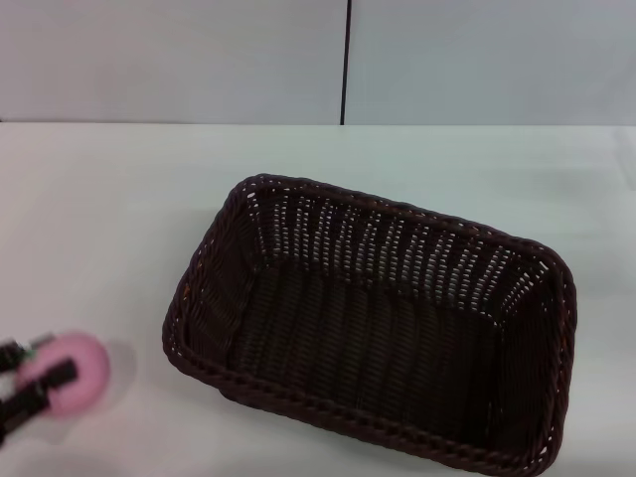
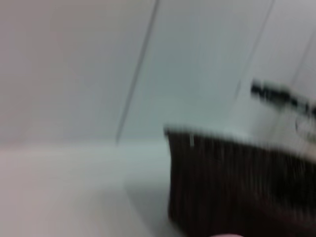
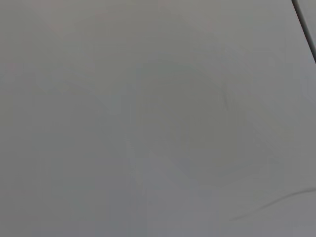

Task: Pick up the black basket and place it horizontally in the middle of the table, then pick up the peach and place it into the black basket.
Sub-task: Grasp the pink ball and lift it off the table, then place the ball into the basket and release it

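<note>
The black basket (image 1: 370, 333) lies on the white table (image 1: 109, 219), a little right of the middle, long side across and slightly skewed, open side up and empty. The pink peach (image 1: 85, 374) is at the near left edge of the head view, apart from the basket's left end. My left gripper (image 1: 38, 368) comes in from the left with its dark fingers (image 1: 55, 378) closed on the peach. The left wrist view is blurred and shows the basket's side wall (image 2: 232, 182) close by. My right gripper is at the right of the left wrist view.
A pale wall with a dark vertical seam (image 1: 345, 60) stands behind the table's far edge. The right wrist view shows only a plain pale surface (image 3: 148, 118).
</note>
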